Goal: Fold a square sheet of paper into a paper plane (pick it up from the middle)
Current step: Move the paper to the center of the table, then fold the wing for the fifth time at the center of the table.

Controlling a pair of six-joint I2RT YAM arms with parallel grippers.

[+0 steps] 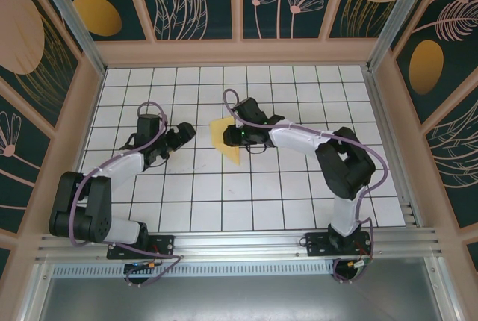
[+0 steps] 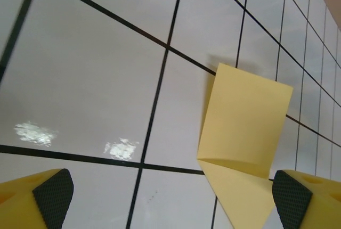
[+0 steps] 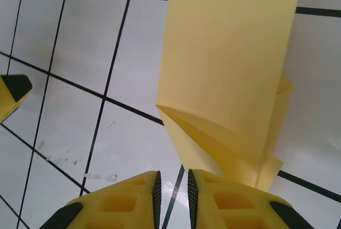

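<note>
The right gripper (image 3: 173, 180) sits at the bottom centre of its wrist view with its two yellow fingers (image 3: 122, 202) drawn almost together. Only a thin slit is left between the pads, and white table (image 1: 299, 187) shows through it rather than paper. The square sheet of paper (image 3: 229, 64) lies just above and to the right of those fingers. It is already partly folded, with a broad flap over a narrower creased layer that tapers to a point by the right-hand finger. Whether that finger touches the paper, I cannot tell.

In the top view the sheet (image 1: 222, 137) is slightly left of the frame's centre, on the gridded tiles, with the right gripper (image 1: 234, 139) at its right edge. The left gripper (image 1: 187, 133) is near the sheet's left side but apart from it.

In the left wrist view the left gripper (image 2: 171, 199) is spread wide, its black pads in the two bottom corners. The sheet (image 2: 242, 122) lies in the right half of that frame, its lower point reaching down beside the right-hand pad.
</note>
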